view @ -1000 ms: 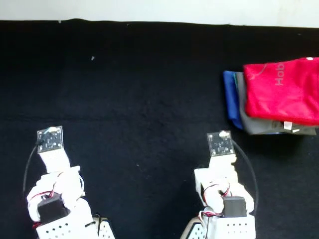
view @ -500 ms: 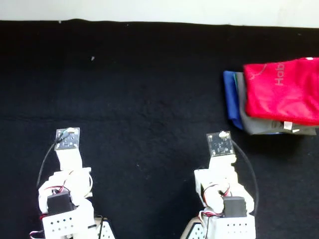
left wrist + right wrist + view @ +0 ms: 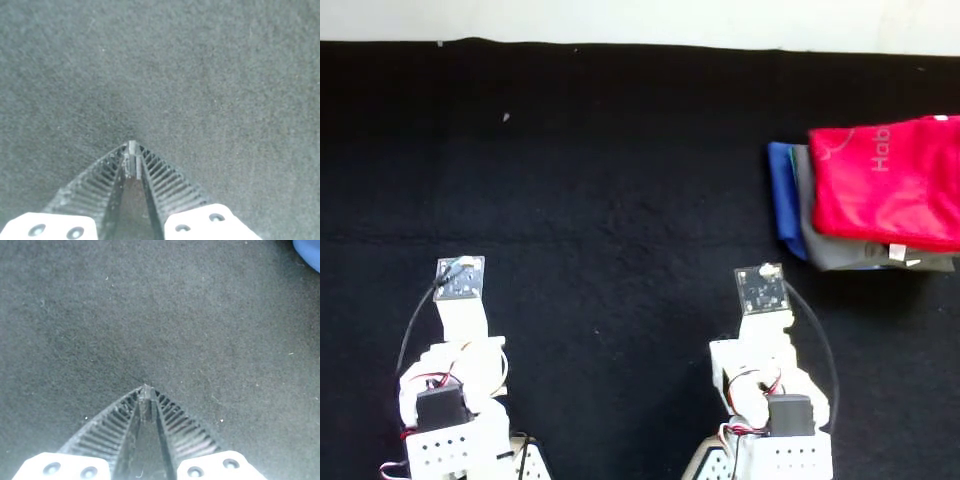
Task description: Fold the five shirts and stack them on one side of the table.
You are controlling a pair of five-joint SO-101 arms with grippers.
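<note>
The shirts [image 3: 880,195] lie folded in one stack at the right edge of the black surface [image 3: 620,150], well apart from both arms. Taking things from the left, the left arm [image 3: 455,350] sits tucked in at the near edge, its wrist pointing toward the far side. The left end effector [image 3: 132,147] has its two ribbed jaws pressed together at the tips, with nothing between them, over bare black cloth. Whether the tips touch the cloth cannot be told. Next, near the middle of the near edge, the right arm [image 3: 765,370] is tucked in the same way and points the same way. The right end effector [image 3: 145,388] is likewise closed tip to tip and holds nothing, also over bare cloth. In the stack, the blue shirt [image 3: 782,195] juts out farthest left, a grey shirt [image 3: 840,250] shows beside and below it, and the red shirt [image 3: 885,180] lies on top. How many shirts the stack holds cannot be told.
</note>
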